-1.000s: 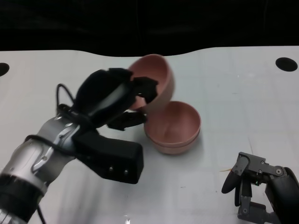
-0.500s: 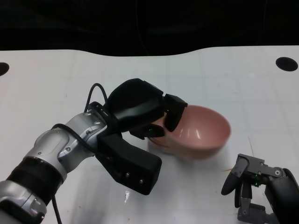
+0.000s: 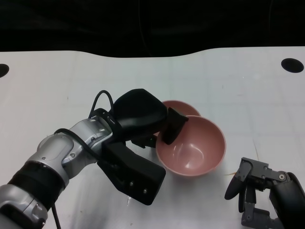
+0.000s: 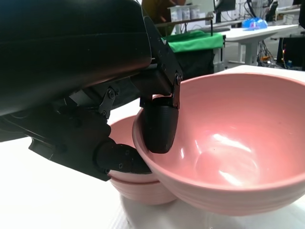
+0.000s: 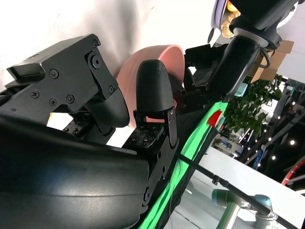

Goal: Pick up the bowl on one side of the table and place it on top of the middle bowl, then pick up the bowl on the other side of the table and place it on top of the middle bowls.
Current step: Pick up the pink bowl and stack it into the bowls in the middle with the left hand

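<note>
My left hand (image 3: pixel 142 116) grips a pink bowl (image 3: pixel 193 148) by its near rim, one finger (image 4: pixel 159 129) hooked inside and the rest under the wall. The bowl is held almost level, opening up. It overlaps the front right of the middle pink bowl (image 3: pixel 178 106), which stands on the white table (image 3: pixel 248 105). In the left wrist view the held bowl (image 4: pixel 228 152) sits above and partly over the lower bowl (image 4: pixel 138 188). My right hand (image 3: pixel 261 193) lies low at the table's near right, fingers shut and holding nothing. The right wrist view shows its fingers (image 5: pixel 153 90) and the pink bowl (image 5: pixel 147 59) beyond.
A black round hole (image 3: pixel 292 65) marks the table's far right, and another (image 3: pixel 2 70) sits at the far left edge. The table's far edge (image 3: pixel 157 55) meets a dark background. My left forearm (image 3: pixel 62 157) crosses the near left of the table.
My left hand has swung the bowl from standing tilted on edge behind the middle bowl, forward and down over it. The bowl now lies nearly level. The right hand has stayed put.
</note>
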You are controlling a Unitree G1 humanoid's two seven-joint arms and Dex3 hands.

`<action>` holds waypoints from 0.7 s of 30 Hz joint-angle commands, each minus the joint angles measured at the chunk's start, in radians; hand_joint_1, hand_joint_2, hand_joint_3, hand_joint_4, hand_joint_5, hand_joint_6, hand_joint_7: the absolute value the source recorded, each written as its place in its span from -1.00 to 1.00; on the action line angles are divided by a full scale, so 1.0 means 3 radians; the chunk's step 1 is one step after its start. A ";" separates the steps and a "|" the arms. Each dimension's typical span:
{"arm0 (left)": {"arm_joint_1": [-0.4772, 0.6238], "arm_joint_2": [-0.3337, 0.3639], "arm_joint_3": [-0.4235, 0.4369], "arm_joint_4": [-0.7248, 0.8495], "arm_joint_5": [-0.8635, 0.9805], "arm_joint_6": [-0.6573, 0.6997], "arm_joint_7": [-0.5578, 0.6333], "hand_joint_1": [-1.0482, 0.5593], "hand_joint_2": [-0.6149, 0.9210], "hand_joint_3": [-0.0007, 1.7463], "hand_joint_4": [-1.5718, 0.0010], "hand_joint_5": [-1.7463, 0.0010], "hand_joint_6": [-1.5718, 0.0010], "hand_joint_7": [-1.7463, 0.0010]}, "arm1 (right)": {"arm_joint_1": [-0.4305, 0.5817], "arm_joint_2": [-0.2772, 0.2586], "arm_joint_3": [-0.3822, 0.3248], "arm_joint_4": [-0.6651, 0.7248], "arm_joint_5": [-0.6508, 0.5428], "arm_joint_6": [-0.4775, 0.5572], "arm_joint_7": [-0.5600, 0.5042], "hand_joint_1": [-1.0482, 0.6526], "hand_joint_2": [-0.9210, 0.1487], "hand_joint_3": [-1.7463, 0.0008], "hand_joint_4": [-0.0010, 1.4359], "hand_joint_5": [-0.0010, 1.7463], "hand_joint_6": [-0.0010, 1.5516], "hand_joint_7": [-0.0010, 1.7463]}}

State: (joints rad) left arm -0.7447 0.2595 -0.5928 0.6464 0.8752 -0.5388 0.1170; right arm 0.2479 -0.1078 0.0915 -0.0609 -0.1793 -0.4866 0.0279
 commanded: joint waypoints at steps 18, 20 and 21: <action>0.0057 -0.0174 0.0304 0.0449 -0.0378 -0.0536 0.1090 0.05 0.50 0.15 -0.05 -1.00 0.06 -0.67 | 0.0014 -0.0012 -0.0029 -0.0007 0.0035 -0.0018 -0.0009 0.19 0.32 -0.91 0.29 1.00 0.09 0.68; 0.0065 -0.0197 0.0344 0.0402 -0.0376 -0.0464 0.1136 0.05 0.47 0.21 -0.07 -1.00 0.07 -0.69 | 0.0026 -0.0013 -0.0030 -0.0019 0.0015 -0.0012 -0.0019 0.19 0.32 -0.91 0.29 1.00 0.09 0.68; 0.0066 -0.0202 0.0359 0.0372 -0.0369 -0.0417 0.1149 0.05 0.46 0.24 -0.08 -1.00 0.07 -0.72 | 0.0028 -0.0012 -0.0031 -0.0017 0.0020 -0.0016 -0.0018 0.20 0.32 -0.91 0.29 1.00 0.09 0.68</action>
State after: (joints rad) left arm -0.7321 0.1957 -0.5022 0.7709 0.7733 -0.6812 0.4345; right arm 0.2492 -0.1077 0.0903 -0.0608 -0.1782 -0.4866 0.0283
